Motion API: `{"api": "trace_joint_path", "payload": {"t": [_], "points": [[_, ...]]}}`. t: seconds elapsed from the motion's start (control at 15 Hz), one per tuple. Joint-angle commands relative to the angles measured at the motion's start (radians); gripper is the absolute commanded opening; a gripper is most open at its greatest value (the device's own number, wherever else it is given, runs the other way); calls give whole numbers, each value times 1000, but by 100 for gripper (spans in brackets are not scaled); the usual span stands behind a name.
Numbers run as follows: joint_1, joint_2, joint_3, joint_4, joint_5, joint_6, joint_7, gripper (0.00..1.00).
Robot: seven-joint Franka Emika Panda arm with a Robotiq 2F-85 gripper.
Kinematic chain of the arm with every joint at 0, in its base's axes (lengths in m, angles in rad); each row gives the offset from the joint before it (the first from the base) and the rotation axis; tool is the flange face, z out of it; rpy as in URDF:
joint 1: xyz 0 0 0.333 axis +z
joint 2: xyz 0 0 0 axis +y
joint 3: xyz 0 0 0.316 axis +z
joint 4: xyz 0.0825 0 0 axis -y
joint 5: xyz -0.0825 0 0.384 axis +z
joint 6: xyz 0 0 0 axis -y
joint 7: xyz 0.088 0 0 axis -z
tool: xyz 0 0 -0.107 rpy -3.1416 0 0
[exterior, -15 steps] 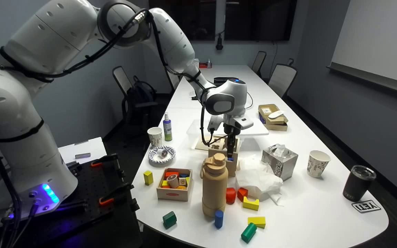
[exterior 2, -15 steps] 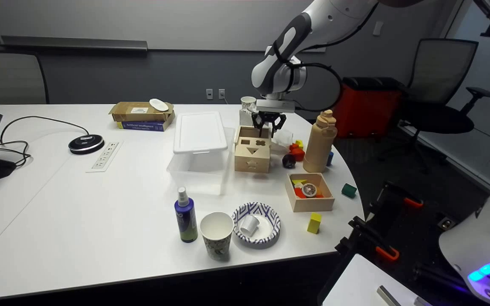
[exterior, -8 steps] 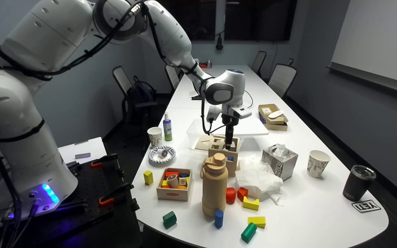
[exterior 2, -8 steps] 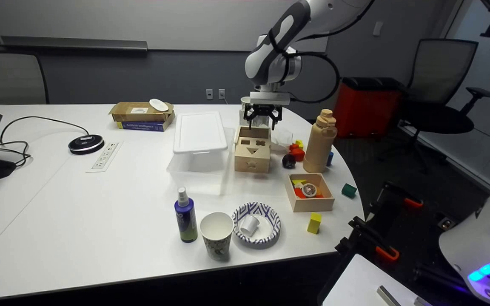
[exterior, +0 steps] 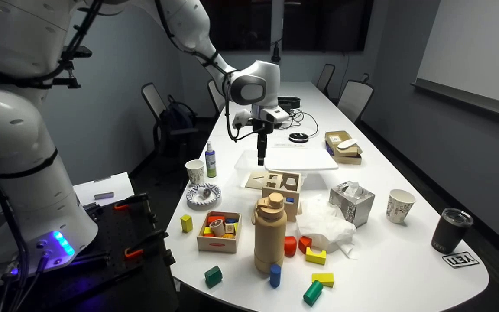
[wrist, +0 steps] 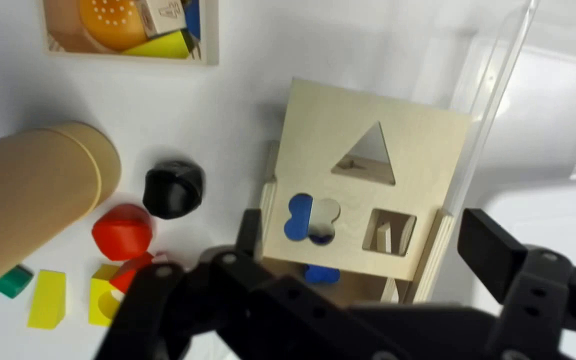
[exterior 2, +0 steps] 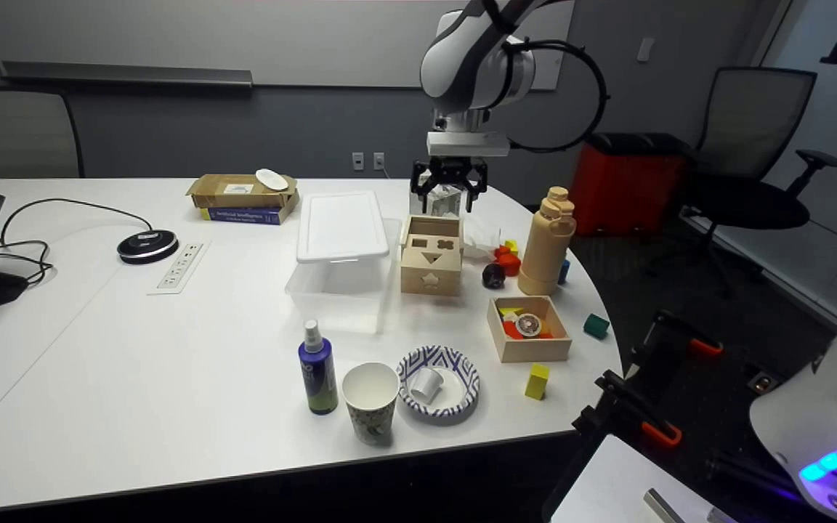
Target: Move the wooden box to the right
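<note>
The wooden box (exterior 2: 431,270) is pale, with cut-out shapes in its top panel and an uncovered part at one end. It stands on the table in both exterior views, partly behind the tan bottle in an exterior view (exterior: 290,201). In the wrist view the box (wrist: 348,200) lies below the jaws, and blue pieces show inside it through a hole and the uncovered end. My gripper (exterior 2: 447,205) hovers above the box, apart from it. Its fingers (wrist: 490,255) are spread wide with nothing gripped.
A see-through bin with a white lid (exterior 2: 342,229) stands close beside the box. Near it are a tan bottle (exterior: 270,234), crumpled white paper (exterior: 325,221), a tissue box (exterior: 351,203) and a browner box of blocks (exterior: 217,245). Several loose blocks lie near the table's end.
The jaws have spread wider. My gripper has risen up out of the box's uncovered end and moved away from it, leftward in an exterior view. The box has stayed in place.
</note>
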Motion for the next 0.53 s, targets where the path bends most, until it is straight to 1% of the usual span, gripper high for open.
{"api": "trace_joint_path", "payload": {"t": [0.0,0.2,0.47], "points": [[28,-177,12,-209,-58,9,46,100],[35,-243,25,-296,-92,8,70,100],[28,-294,46,-371,-134,6,94,100]]}}
